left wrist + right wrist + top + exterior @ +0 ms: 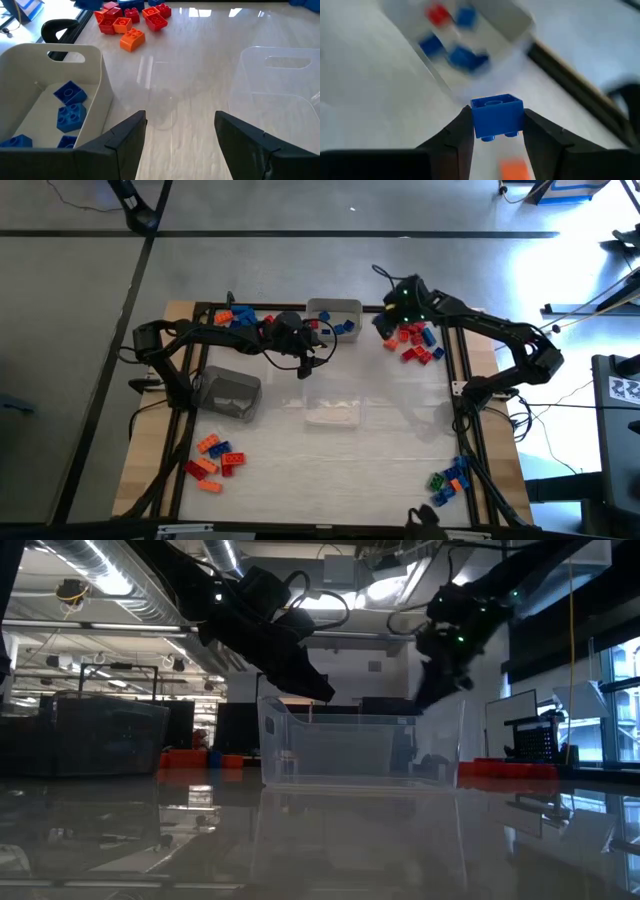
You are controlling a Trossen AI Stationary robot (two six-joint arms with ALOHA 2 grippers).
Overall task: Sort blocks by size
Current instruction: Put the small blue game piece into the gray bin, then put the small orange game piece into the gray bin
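My right hand point(494, 131) pinches a blue block point(497, 116) between its fingers, raised above the counter point(400, 430) between the white bin point(334, 313) and the red pile point(415, 343) by the far edge. My left hand point(180, 140) hangs open and empty beside that bin, bare counter ahead.

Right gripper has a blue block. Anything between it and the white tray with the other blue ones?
Nothing visible. The right gripper holds the blue block in the air, and the white tray lies ahead, open-topped.
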